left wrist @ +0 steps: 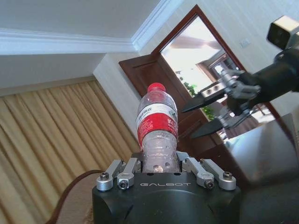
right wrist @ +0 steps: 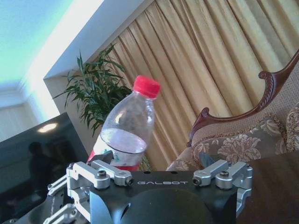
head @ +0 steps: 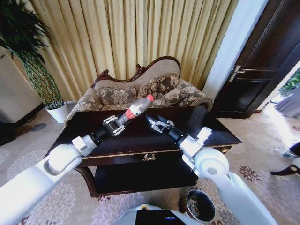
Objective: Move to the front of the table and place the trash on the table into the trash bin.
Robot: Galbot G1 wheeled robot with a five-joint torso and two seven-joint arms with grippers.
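Left gripper (head: 115, 125) is clamped on the base of the bottle (head: 136, 109), holding it tilted in the air above the table (head: 220, 136), red cap pointing toward the sofa (head: 164, 89). Right gripper (head: 156, 123) hovers over the table just beside it, fingers spread apart, gripping nothing. The trash bin (head: 200, 206) sits on the floor in front of the table.

Bottle (left wrist: 157, 130) base is buried in the left gripper (left wrist: 161, 173) body, the fingers closed on it. Trash bin (head: 200, 205) is just left of the right arm, its contents unreadable. Bottle label text too small.
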